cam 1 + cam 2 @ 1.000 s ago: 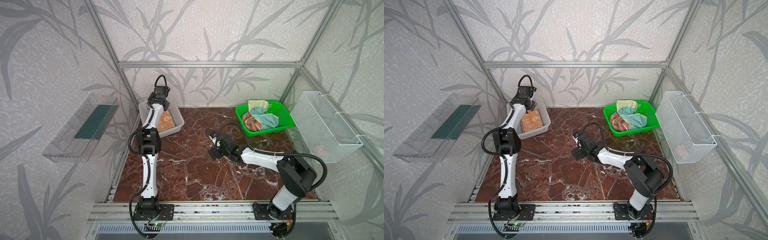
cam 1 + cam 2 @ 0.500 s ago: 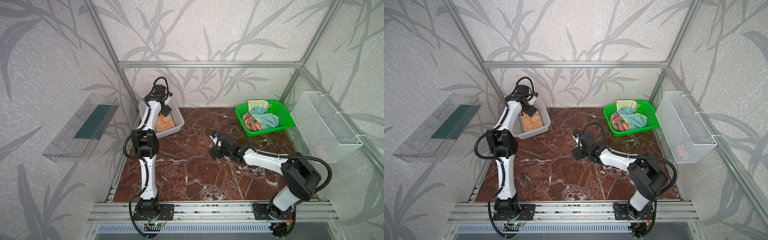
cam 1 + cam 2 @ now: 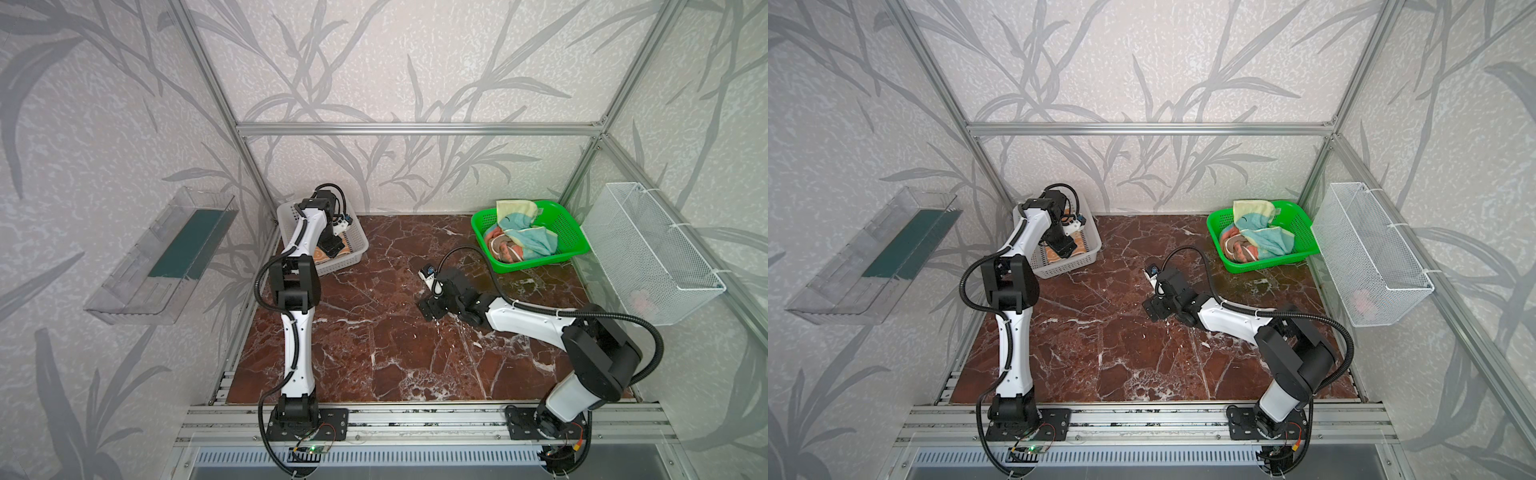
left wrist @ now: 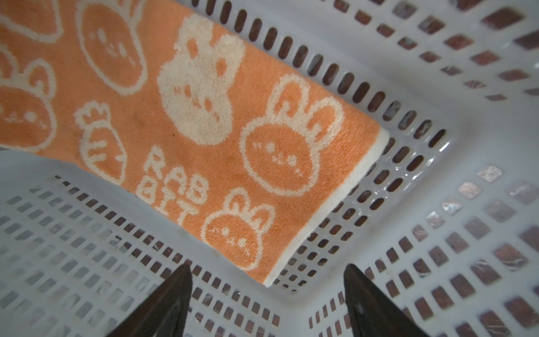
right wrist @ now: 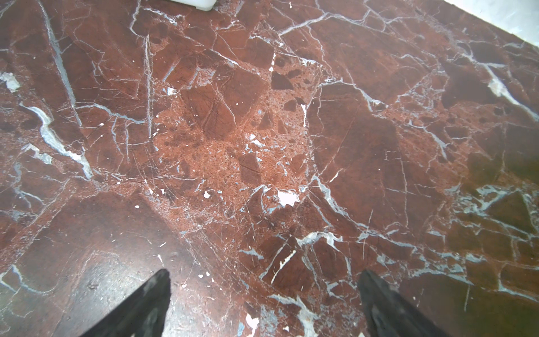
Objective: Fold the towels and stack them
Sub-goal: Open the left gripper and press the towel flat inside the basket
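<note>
While 1 folded orange towel (image 4: 204, 116) lies in the white basket (image 4: 437, 204) by the left gripper (image 4: 267, 267) — jaws apart, empty — 2 towels (image 3: 523, 241) sit crumpled in the green basket (image 3: 577, 232); the right gripper (image 5: 264, 272) hangs wide over the surface (image 5: 262, 131).

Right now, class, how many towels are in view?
3. Orange bunny towel in the white basket; yellow-teal towel and pink towel crumpled in the green basket. Others may hide underneath.

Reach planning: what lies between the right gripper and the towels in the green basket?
From right gripper to towels: bare marble tabletop, then the near wall of the green basket; the arm's black cable arcs above. Both top views show it.
</note>
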